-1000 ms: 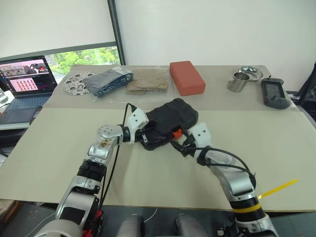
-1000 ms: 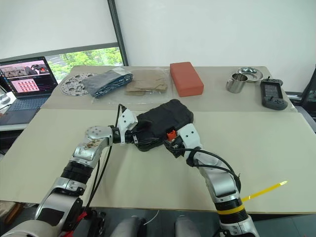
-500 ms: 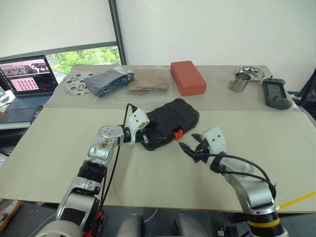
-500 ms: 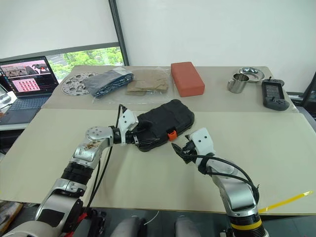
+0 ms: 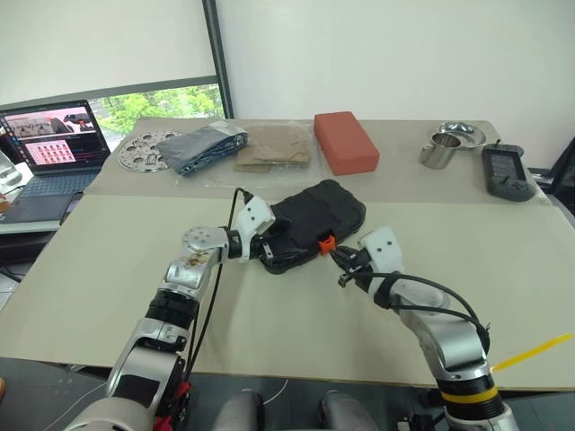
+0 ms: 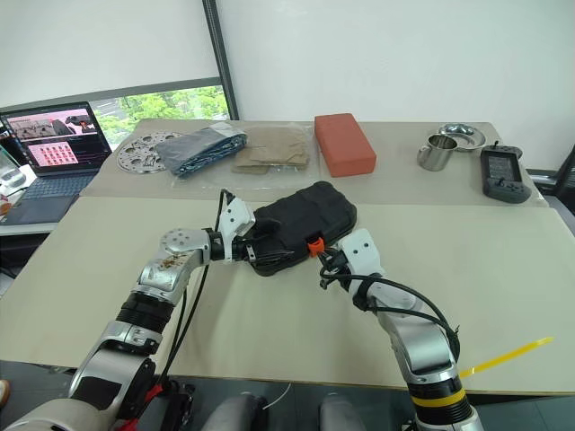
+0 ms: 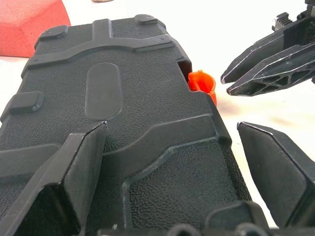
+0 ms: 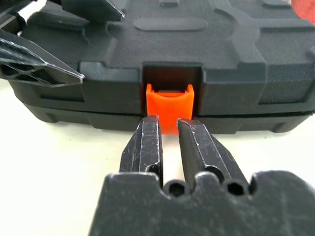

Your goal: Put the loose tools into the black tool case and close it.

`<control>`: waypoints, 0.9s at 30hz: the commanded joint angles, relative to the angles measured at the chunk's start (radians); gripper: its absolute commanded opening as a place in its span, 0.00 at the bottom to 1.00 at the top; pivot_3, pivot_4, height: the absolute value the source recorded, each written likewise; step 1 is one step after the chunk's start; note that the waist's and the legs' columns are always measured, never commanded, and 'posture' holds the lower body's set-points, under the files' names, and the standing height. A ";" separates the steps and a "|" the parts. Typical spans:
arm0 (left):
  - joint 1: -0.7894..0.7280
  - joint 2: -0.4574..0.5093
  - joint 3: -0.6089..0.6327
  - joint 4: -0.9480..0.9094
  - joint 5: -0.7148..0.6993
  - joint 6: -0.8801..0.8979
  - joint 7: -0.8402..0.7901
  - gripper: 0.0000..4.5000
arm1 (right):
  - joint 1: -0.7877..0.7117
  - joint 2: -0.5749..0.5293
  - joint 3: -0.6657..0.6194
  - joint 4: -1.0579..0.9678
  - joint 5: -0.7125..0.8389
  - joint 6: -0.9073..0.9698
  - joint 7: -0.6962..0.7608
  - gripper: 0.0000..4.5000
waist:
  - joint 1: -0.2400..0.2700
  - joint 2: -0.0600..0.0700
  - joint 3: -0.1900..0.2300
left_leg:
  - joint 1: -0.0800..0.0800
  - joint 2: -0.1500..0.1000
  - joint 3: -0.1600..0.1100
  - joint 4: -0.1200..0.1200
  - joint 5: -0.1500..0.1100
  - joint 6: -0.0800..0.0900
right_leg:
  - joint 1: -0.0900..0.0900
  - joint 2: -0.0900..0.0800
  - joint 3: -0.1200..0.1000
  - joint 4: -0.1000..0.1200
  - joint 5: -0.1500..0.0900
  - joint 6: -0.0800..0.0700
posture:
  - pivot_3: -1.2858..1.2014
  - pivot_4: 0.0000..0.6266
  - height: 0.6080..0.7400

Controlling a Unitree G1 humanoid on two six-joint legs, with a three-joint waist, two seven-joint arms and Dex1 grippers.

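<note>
The black tool case (image 5: 314, 220) lies closed on the near table, its ribbed shell up and its orange latch (image 5: 325, 241) facing me. My left gripper (image 5: 269, 244) is open, its fingers (image 7: 74, 167) straddling the case's left end. My right gripper (image 8: 166, 120) is shut, and its fingertips (image 8: 147, 128) touch the lower edge of the latch (image 8: 169, 98). From the left wrist view, the right gripper (image 7: 226, 81) points at the latch (image 7: 202, 83) from the side. The loose tools are out of view.
On the far table stand a red-orange block (image 5: 346, 141), a metal cup (image 5: 438, 149), a steel bowl (image 5: 458, 133), a black handheld device (image 5: 503, 169), bagged cloth items (image 5: 207, 146) and a perforated metal disc (image 5: 142, 148). A laptop (image 5: 54, 139) sits far left.
My right gripper backed off from the case to the right, then came back to the latch with its fingers drawn together. The left gripper and the case kept still.
</note>
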 commanded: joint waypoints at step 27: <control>0.145 -0.017 -0.045 -0.036 0.011 0.089 0.064 1.00 | -0.155 0.051 0.066 0.237 -0.044 -0.156 0.081 0.17 | -0.026 -0.001 -0.002 | 0.003 0.001 0.000 0.000 0.000 0.000 | 0.001 0.001 0.001 0.002 0.000 0.000 | 0.52 0.24 1.00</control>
